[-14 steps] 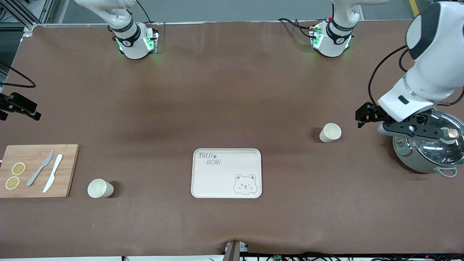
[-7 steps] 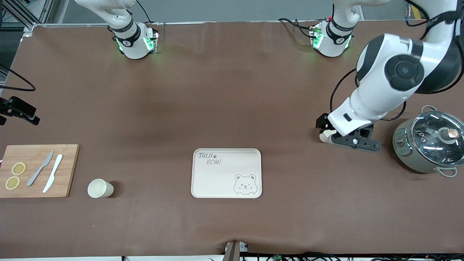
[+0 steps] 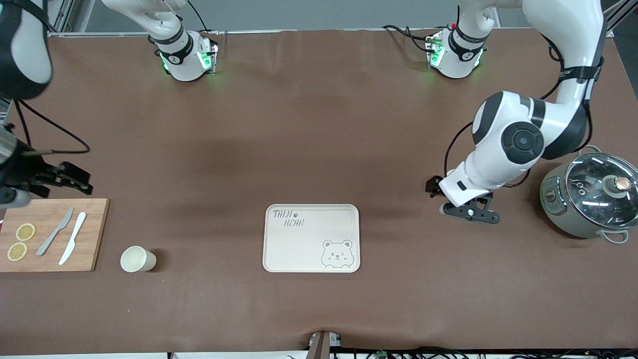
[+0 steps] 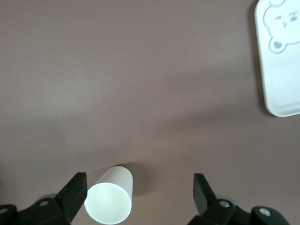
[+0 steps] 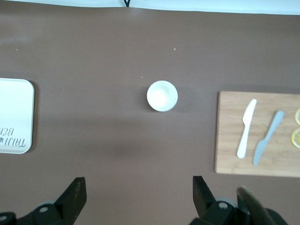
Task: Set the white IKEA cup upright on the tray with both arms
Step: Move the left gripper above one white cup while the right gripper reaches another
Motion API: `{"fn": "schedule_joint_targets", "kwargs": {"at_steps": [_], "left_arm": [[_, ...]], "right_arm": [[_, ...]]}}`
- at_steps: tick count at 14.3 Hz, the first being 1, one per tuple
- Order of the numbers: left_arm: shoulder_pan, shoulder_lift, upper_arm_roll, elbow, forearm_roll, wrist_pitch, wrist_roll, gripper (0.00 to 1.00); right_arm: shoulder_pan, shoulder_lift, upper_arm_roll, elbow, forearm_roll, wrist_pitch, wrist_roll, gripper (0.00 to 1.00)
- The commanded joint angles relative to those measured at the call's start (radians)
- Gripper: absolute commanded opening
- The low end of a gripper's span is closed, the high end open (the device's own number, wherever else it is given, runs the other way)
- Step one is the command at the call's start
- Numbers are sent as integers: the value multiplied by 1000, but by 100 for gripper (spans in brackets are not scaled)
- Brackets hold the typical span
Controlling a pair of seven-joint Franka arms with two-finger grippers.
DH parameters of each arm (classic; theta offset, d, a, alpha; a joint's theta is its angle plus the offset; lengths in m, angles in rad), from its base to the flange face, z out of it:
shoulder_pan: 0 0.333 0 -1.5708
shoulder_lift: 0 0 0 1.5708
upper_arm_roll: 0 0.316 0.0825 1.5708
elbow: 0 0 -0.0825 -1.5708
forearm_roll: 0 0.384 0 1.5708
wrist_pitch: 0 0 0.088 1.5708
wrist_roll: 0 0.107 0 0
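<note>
The tray lies flat on the brown table, near the middle and toward the front camera, with nothing on it. The left gripper is well above a white cup toward the left arm's end of the table; its fingers are spread wide, and in the wrist view the cup appears between them, close to one finger and well clear of the other, its open mouth facing the wrist camera. In the front view the left arm's wrist covers that cup almost entirely. A steel pot with a glass lid stands near that gripper, closer to the table's end. The right gripper hangs in the air, also wide open, over the table beside a wooden cutting board at the right arm's end. On the board lie a grey knife, a white knife and two lemon slices. A second white cup stands upright on the table between the board and the tray.
</note>
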Motion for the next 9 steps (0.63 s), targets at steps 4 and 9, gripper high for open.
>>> {"fn": "schedule_joint_targets", "kwargs": {"at_steps": [4,9], "left_arm": [[75,-227,-5,-371,19,192,52,100],[228,-252,-5,-571,21,441,224,100]], "right_arm": [[19,167,2,9,4,156,4,100],[25,305,2,6,2,331,2,100]]}}
